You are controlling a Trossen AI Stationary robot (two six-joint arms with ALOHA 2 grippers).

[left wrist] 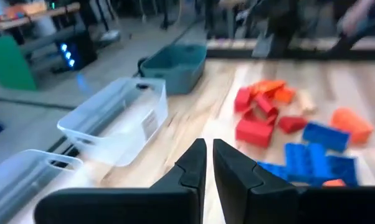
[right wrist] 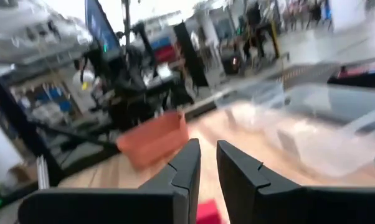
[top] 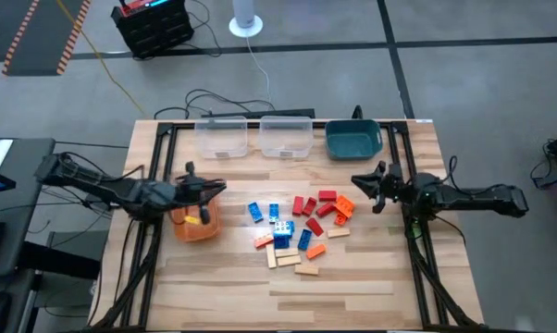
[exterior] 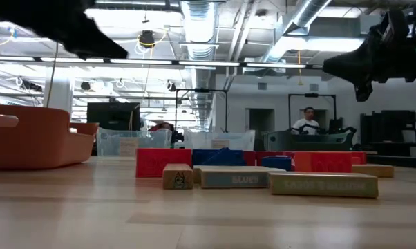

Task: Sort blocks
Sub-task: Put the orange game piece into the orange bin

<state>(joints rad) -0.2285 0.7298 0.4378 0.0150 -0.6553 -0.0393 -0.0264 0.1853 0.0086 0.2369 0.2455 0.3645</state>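
The blocks [top: 297, 227] lie in a loose heap at mid-table: blue, red, orange and pale wooden pieces, also seen in the low view [exterior: 249, 169] and the left wrist view [left wrist: 287, 137]. My left gripper [top: 216, 190] [left wrist: 209, 152] hovers over the orange bin [top: 195, 225], left of the heap. Its fingers are shut to a narrow slit, with nothing between them. No blocks lie inside that bin. My right gripper [top: 360, 182] [right wrist: 208, 155] hangs above the heap's right edge, pointing toward the orange bin [right wrist: 153, 140], part open and empty.
Two clear bins [top: 221, 139] [top: 286, 137] and a teal bin [top: 352, 141] stand in a row along the far edge. Bare wood lies along the near edge [top: 288, 296]. A person [exterior: 308, 121] sits far off in the room beyond.
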